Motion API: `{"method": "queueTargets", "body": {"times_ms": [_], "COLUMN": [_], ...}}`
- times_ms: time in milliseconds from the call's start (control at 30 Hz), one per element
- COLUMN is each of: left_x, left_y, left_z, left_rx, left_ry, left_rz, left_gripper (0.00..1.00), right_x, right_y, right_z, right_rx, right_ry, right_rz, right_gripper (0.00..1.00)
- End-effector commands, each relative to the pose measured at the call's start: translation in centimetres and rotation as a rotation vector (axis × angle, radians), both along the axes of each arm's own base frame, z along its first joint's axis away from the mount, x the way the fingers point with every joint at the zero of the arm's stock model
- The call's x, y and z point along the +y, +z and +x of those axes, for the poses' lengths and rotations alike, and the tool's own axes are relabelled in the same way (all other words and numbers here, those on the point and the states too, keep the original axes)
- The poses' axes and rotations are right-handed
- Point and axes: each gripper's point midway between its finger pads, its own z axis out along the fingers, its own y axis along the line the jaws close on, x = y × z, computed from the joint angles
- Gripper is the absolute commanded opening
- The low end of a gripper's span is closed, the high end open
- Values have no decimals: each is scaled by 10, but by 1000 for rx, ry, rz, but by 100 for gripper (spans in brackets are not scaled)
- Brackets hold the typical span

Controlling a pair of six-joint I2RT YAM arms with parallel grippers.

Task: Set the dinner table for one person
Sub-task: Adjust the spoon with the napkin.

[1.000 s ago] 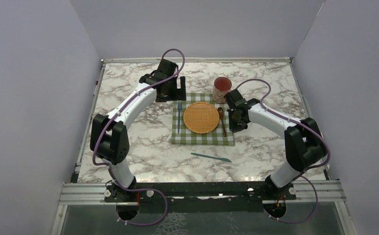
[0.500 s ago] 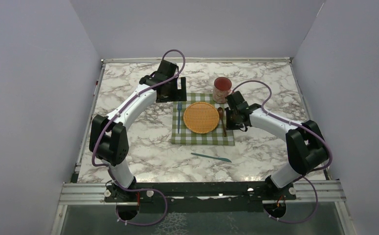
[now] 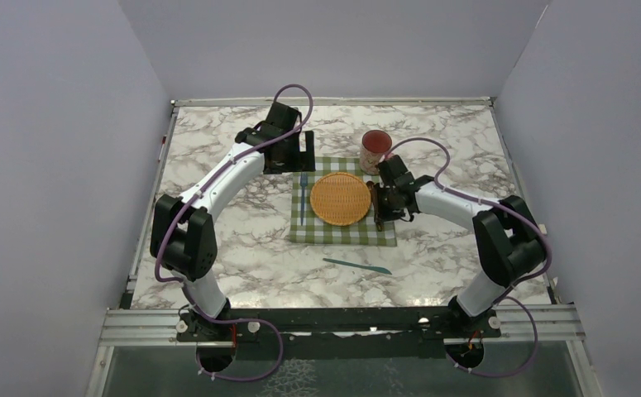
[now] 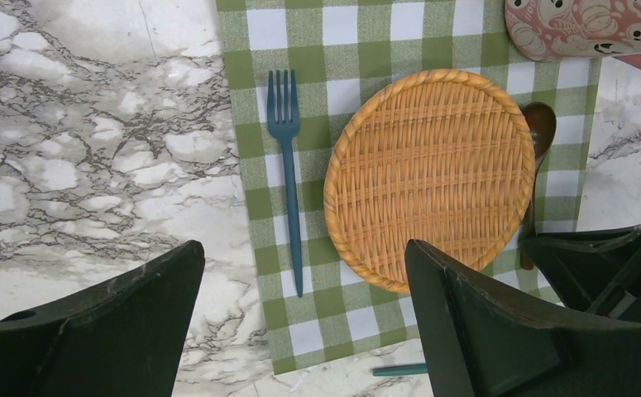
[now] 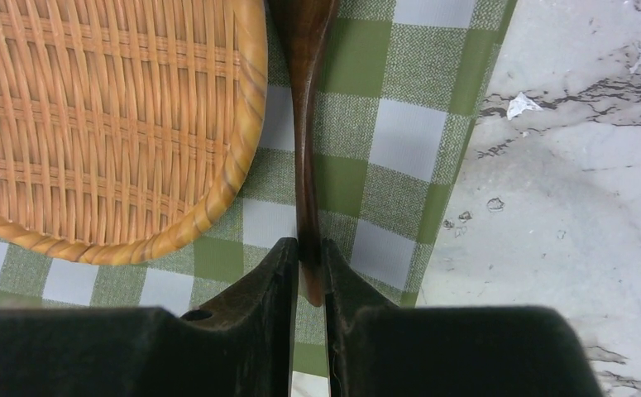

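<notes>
We're on the spoon [image 5: 304,124]: right jaws narrow, pinching its handle beside the plate [image 4: 428,178] on the cloth [image 4: 251,207], centre of the bench [image 3: 242,256]. Left jaws hang wide. Next, we reckon: release, fetch the knife [image 3: 356,265], bottom centre.

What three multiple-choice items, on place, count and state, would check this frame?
1. The teal knife lies: A on the marble table, off the checked cloth; B across the cloth; C off the table.
2. Utensils lying on the cloth: A one; B two; C four.
3. The right pincer is: A wide open; B shut on the knife; C shut on the wooden spoon.
A, overhead it rests on bare marble; B, only fork and spoon lie there; C, its wrist view shows the handle clamped.
</notes>
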Motion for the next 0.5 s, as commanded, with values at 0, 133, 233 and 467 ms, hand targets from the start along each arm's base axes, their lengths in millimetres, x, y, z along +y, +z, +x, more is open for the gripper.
{"method": "queueTargets", "body": {"times_ms": [0,133,233,467], "left_x": [-2,-2,-3,-5], "left_y": [19,18,17,17], "left_z": [3,4,5,8], "left_rx": [-58,-55,-52,-54], "left_ry": [9,8,8,3], "left_rz": [-20,-19,-20,-20], "left_gripper": [94,94,94,94], "right_x": [10,11,11,9], "right_y": [-1,4,3,-8], "right_z": [8,10,10,5], "right_rx": [-10,-20,-16,24], "right_ry": [31,33,34,14], "right_rz": [15,18,11,-5], "right_gripper": [21,21,21,17]}}
